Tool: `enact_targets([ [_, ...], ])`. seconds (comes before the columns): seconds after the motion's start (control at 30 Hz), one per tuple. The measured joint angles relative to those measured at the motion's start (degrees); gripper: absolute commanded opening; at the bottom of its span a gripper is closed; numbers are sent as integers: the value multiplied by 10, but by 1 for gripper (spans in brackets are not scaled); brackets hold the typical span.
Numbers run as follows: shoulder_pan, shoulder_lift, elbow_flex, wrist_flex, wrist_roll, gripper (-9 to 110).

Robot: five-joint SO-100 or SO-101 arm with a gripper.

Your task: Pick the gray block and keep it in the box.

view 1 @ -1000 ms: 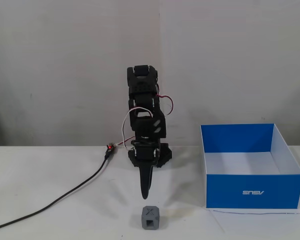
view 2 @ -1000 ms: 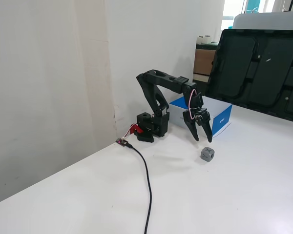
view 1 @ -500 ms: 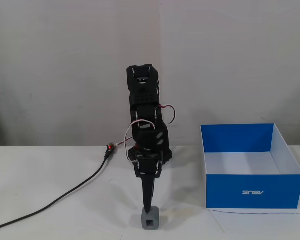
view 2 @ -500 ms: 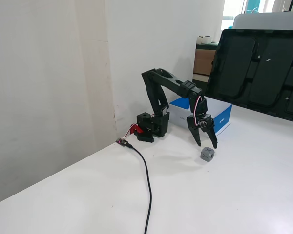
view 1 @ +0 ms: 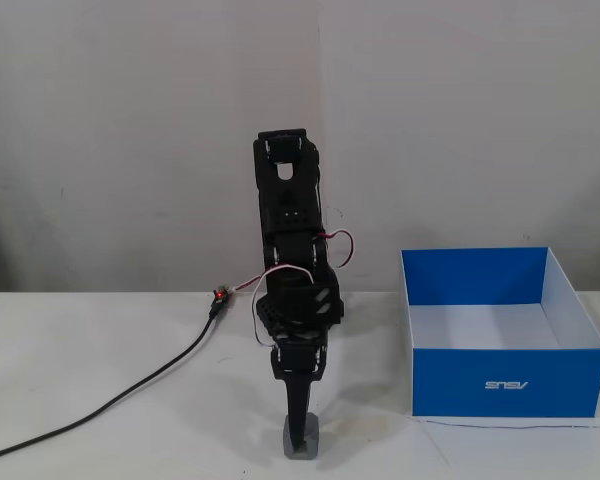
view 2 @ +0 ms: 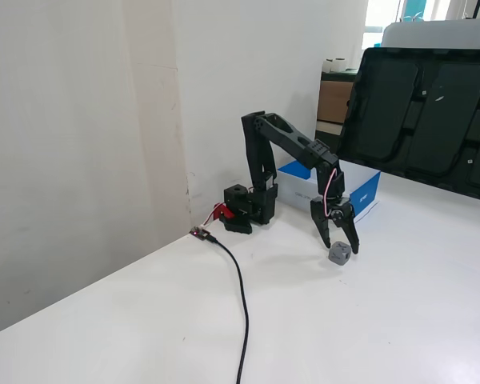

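The pincer [view 2: 340,246] stands spread over the gray block [view 2: 341,254], one finger on either side, with bare surface [view 2: 400,320] all round them. Between block and box [view 1: 505,382] lies an open strip of surface, and the box top is open. A black cable [view 1: 110,405] trails off to the left in a fixed view, well apart from that strip.

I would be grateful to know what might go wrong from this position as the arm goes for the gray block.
1. The open gripper straddles the gray block, which sits square to the fingers; closing may still twist or squirt it out.
2. The fingertips reach close to the table; descending further may jam them.
3. The box has tall walls; a low carry may strike its rim.
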Motion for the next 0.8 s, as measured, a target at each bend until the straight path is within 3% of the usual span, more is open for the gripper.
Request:
enact_targets([
  [0.47, 0, -33, -12, -20, 0, 21],
  [0.8, 0, -44, -13, -33, 0, 11],
])
